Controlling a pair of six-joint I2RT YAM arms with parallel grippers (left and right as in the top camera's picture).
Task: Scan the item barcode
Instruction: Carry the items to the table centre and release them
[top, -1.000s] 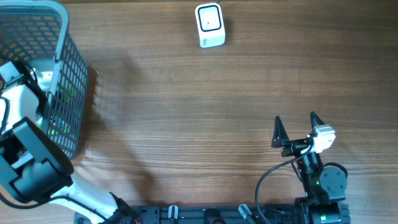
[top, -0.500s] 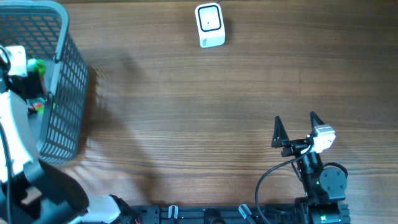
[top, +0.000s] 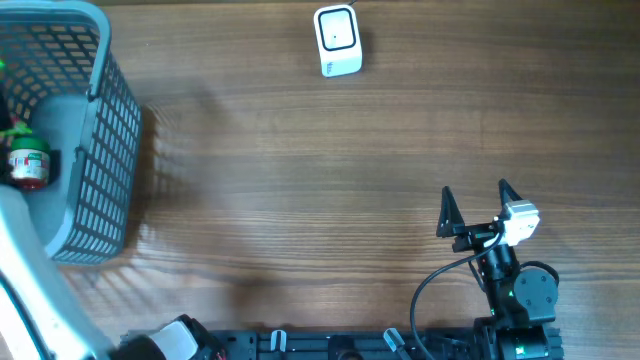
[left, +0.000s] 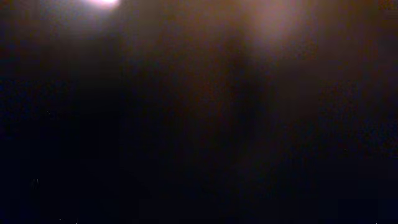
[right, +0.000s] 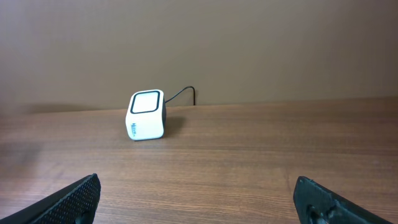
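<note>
**Item coming out of the basket, scanner still far**

Nearest the base, the right gripper (top: 474, 190) is parked with its fingers spread wide, holding nothing. Its wrist view looks straight across the bare table (top: 300, 200) at the scanner (right: 147, 115).

At the left edge, the white link of the left arm (top: 20, 280) runs up towards the basket (top: 100, 150). A small container with red and green on it lies in the basket. The left gripper's fingers are not made out from above and the left wrist view is dark, so I cannot tell whether they pinch the item.

Judgement: lift clear of the basket rim before moving sideways. Then present the barcode side square to the scanner's window, which faces upward at the far edge.

Against a second ago: the arm's dark wrist block has left the lower-left corner, and the container in the basket is now exposed. Right gripper and scanner are unchanged.
</note>
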